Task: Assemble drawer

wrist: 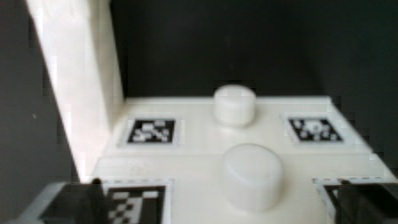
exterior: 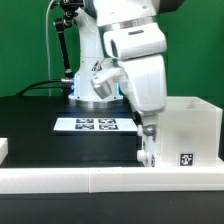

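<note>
Wrist view gave me the key relation: a tray's front stood upright straight ahead of the gripper (wrist: 222,205), with a second tray (wrist: 240,190) nearer, each showing a rounded knob on the centre line and two tags. I counted two trays there. The border rail ran as a white strip at that frame's left. In the exterior view the casing (exterior: 185,135) sat at lower right on the counter (exterior: 40,130), the gripper (exterior: 148,140) at its left side. The fingers were spread wide.
</note>
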Available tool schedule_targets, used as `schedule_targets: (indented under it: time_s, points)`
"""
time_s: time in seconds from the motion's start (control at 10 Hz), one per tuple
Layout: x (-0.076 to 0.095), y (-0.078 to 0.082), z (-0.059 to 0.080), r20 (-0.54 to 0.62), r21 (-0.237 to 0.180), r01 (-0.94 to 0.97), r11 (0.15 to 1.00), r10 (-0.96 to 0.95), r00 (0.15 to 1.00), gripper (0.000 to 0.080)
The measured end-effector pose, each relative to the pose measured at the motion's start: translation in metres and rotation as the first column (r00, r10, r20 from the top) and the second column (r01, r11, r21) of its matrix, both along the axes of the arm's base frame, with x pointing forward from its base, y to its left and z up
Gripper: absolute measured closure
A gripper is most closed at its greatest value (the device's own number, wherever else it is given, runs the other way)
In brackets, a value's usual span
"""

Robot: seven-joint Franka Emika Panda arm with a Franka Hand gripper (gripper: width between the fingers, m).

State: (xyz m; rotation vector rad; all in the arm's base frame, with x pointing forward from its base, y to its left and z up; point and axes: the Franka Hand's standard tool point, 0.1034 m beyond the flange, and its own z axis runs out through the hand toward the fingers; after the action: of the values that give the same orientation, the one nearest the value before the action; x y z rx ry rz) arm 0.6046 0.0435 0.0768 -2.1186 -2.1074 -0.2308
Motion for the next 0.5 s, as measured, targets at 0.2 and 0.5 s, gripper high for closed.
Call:
schedule_targets:
  time_s: [0.2, 0.5]
  points:
    - [0.0, 0.0, 0.0, 0.001, -0.02, 0.02, 1.0, -0.02, 1.0, 0.0151]
    - [-0.001, -0.03, -0.002, 0.001, -0.033, -0.044, 0.998, 0.044, 0.999, 0.0151]
